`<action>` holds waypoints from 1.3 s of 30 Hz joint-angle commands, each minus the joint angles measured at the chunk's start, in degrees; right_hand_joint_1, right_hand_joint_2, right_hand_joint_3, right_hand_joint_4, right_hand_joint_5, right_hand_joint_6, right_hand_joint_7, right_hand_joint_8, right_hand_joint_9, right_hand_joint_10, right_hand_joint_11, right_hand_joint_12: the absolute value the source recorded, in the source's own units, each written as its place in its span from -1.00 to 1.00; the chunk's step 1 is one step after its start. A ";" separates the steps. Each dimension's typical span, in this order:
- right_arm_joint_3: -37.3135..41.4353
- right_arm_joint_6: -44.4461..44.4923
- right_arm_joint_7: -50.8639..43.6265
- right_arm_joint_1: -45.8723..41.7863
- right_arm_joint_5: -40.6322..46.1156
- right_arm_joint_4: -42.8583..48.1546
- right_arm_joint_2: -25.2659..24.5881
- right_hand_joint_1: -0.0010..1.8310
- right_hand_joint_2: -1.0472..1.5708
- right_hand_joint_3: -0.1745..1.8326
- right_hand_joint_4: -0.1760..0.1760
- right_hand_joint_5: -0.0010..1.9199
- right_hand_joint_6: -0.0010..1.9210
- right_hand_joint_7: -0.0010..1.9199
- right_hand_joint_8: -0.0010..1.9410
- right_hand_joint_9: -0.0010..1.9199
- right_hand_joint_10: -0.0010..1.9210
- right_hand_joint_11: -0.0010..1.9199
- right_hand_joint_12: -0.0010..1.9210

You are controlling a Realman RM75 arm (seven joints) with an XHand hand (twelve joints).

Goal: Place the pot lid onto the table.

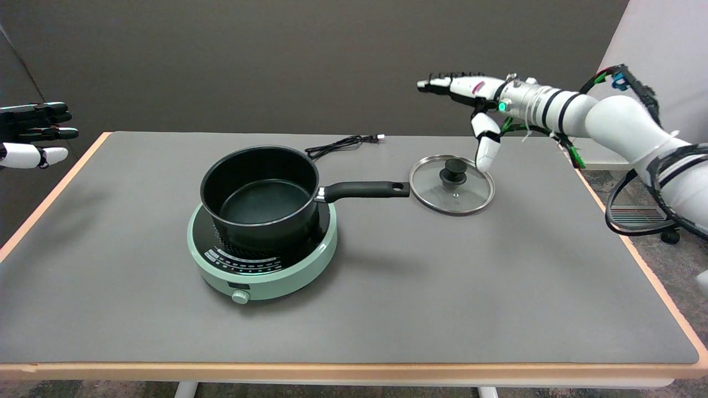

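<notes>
The right arm point(619, 119) is showing glossy white shells with black bands at the wrist, a green light glowing there, and black, green and red cables trailing. Its hand point(475, 97) is wearing white fingers point(487, 149) with black joints and a pink mark.

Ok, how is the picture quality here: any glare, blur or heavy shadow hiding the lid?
Head view: sharp and evenly lit; the glass lid shows faint reflections but reads clearly; soft shadows lie beside the pot and green cooker; the right hand above the lid is crisp, no motion blur.
</notes>
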 commanded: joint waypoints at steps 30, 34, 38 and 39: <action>26.83 9.38 10.67 -28.94 -24.10 42.39 -14.50 0.30 -0.96 -0.09 -0.96 -1.00 -1.00 -1.00 -1.00 -1.00 -1.00 -1.00 -1.00; 22.52 21.35 4.42 -30.09 -25.31 42.39 -14.96 0.33 -0.98 -0.08 -0.92 -1.00 -1.00 -1.00 -1.00 -1.00 -1.00 -1.00 -1.00; 21.28 24.90 1.16 -32.55 -26.42 42.40 -18.07 0.35 -1.00 -0.02 -0.62 -0.98 -0.98 -0.98 -0.99 -0.98 -0.98 -0.98 -0.98; 21.41 24.95 0.50 -33.45 -26.98 42.40 -19.25 0.35 -1.00 0.00 -0.58 -0.98 -0.98 -0.98 -0.98 -0.98 -0.98 -0.98 -0.98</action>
